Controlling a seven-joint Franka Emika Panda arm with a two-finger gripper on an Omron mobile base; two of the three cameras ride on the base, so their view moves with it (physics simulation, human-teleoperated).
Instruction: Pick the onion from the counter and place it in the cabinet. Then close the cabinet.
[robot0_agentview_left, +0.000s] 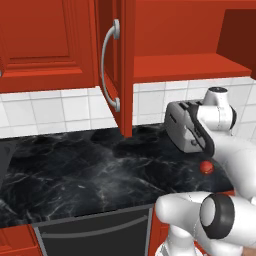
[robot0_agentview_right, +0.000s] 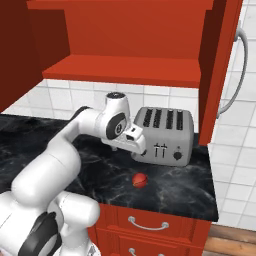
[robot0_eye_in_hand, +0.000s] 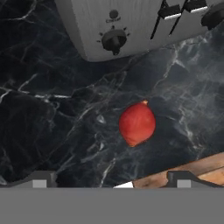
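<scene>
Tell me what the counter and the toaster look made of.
Counter: polished black marble or a look-alike, judging by white veins and soft sheen. Toaster: brushed metal, seemingly steel, with fine grey streaks on its side; knob and levers look like black plastic.

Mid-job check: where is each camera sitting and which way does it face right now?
Left base view: behind the arm's left, facing the counter, open cabinet and toaster; arm at lower right.
Right base view: behind its right, same scene; arm at lower left.
Hand view: looks down between the open gripper tips at the onion.
All share onion and toaster.
</scene>
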